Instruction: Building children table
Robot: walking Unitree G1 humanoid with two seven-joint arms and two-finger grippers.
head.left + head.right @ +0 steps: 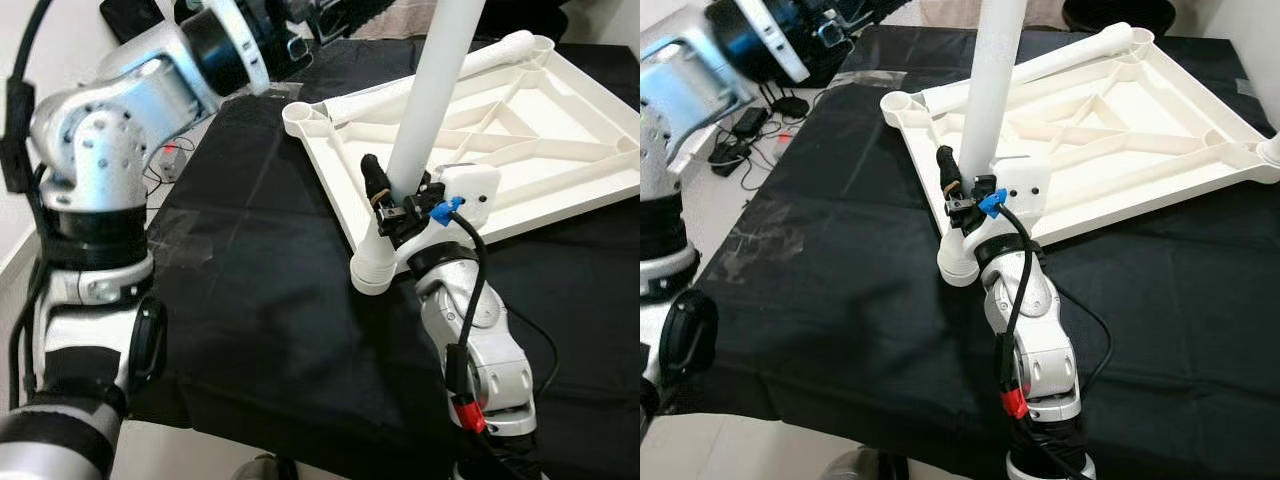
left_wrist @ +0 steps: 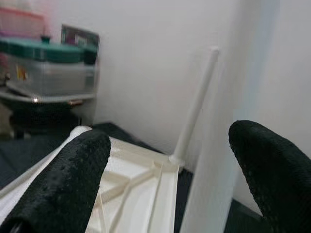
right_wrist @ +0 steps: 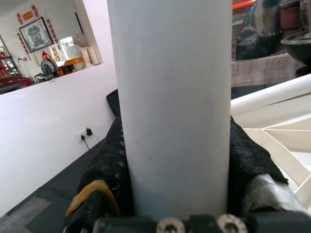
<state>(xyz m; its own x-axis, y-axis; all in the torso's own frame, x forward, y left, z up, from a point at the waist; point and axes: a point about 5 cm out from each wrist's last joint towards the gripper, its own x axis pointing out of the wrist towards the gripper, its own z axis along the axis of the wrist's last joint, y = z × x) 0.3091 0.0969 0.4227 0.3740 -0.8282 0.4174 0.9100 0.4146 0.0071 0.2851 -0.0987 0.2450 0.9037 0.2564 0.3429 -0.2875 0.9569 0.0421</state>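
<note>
Table top (image 1: 560,110), white moulded plastic, lies upside down on the black-draped bench (image 1: 260,300), its ribbed underside up and a round socket at each corner. It looks light but broad and stiff, so it is better steadied by its rim than lifted. The leg (image 1: 430,90), a smooth white tube, stands upright in the corner socket (image 1: 372,272) at about 7 o'clock of the top. The tube looks rigid and slippery; a low grip just above the socket gives the most control for pressing it home. The right tool (image 1: 400,205) is clamped on the leg there, pads on both sides. The left tool (image 2: 165,179) is raised with fingers spread, the leg still beyond their tips, untouched.
</note>
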